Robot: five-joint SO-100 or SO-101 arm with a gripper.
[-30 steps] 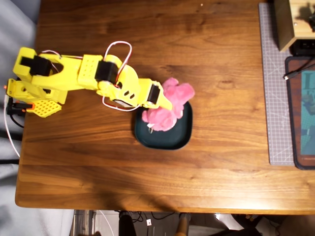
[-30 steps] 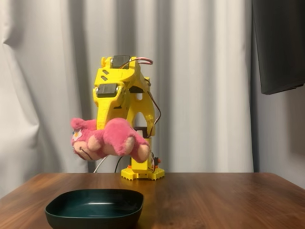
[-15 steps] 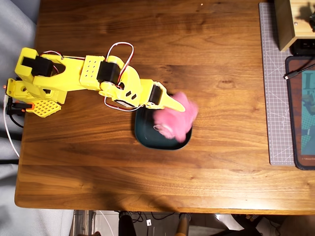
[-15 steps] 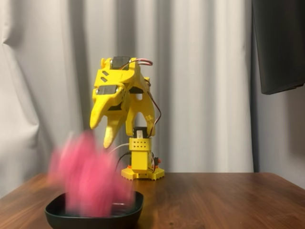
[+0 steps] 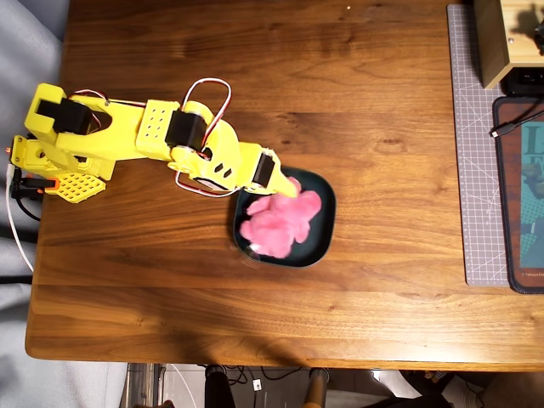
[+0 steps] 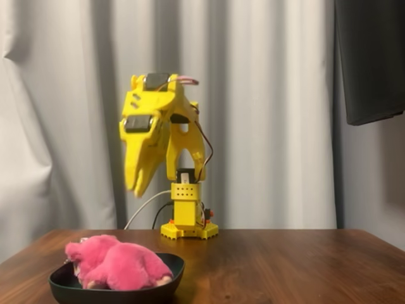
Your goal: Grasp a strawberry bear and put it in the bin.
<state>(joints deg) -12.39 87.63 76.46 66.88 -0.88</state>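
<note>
A second ago the bear hung in the gripper above the dish; half a second ago it was a pink blur falling, and now the bear (image 5: 279, 223) lies inside the dish (image 5: 325, 197), sprawled across its middle and bulging above the rim in the fixed view. The gripper (image 6: 135, 187) hangs empty well above the dish with its jaws apart, slightly blurred. The dish also looks nudged on the surface (image 5: 382, 93), and the drop appears complete.
</note>
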